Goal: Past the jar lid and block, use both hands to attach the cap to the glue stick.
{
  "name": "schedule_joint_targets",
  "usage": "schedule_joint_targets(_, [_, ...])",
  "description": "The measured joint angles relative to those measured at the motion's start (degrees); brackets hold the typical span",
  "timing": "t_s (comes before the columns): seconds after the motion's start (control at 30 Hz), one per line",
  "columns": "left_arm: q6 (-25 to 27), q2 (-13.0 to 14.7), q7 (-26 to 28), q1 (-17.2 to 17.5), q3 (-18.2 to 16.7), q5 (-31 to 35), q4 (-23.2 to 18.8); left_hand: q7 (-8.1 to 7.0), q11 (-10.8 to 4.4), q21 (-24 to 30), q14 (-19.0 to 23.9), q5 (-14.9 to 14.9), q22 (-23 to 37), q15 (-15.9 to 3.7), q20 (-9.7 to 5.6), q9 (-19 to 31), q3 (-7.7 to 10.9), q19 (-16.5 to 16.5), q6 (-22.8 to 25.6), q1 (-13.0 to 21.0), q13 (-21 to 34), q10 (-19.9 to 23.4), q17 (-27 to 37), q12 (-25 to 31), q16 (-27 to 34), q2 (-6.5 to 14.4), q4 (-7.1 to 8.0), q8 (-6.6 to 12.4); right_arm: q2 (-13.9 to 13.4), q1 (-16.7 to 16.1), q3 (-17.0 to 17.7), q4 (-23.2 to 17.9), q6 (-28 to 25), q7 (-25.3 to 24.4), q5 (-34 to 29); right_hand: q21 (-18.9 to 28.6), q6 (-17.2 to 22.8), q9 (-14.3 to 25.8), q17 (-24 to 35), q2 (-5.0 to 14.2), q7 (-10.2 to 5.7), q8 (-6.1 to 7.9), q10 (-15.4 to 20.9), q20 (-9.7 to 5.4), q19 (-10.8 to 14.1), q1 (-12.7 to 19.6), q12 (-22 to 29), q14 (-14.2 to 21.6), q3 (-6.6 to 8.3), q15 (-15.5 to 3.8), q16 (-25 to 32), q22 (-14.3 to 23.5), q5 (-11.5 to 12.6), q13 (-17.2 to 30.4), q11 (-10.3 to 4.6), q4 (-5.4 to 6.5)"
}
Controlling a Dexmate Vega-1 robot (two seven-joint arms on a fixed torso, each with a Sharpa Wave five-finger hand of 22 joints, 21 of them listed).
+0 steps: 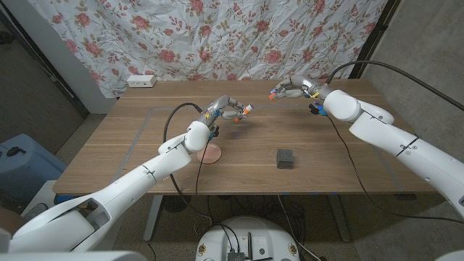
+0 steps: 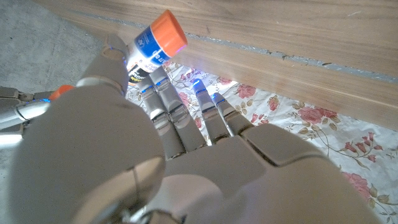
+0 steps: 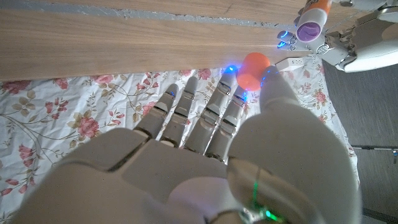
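Note:
In the head view my left hand [image 1: 226,110] is raised over the table's far middle and holds the glue stick [image 1: 245,109], a white and blue tube with an orange end. The left wrist view shows the glue stick [image 2: 158,45] gripped at the fingertips of that hand [image 2: 155,149]. My right hand [image 1: 294,87] hovers further back and to the right, pinching the small orange cap [image 1: 272,93]. In the right wrist view the cap [image 3: 254,68] sits between thumb and finger, and the stick's purple open end [image 3: 309,28] faces it across a gap.
A pink jar lid [image 1: 210,154] lies near the table's front, with a dark grey block [image 1: 286,158] to its right. A white power strip [image 1: 141,80] sits at the back left by the floral curtain. A blue container [image 1: 18,163] stands on the floor at left.

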Motion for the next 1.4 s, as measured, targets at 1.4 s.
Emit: schedule_joint_targets(1.4, [-1.31,-1.17,-0.78,-1.6,0.82,1.29,1.62,0.02,-0.03,0.0,0.0,0.05,0.13,0.0,0.0,0.0,-0.21,0.0,-0.02,0.0,-0.03,0.03,-0.01,0.13,0.0,0.0,-0.2,0.13,2.02,1.43,-3.41,-3.74,-3.38,0.21,-4.13,0.0,-0.2,-0.3,0.15,0.76,0.2,-0.67,-0.61,0.51,-0.51,-0.76,0.02,-0.3,-0.7,0.32,0.42,0.0,0.0,0.27,0.0,0.24])
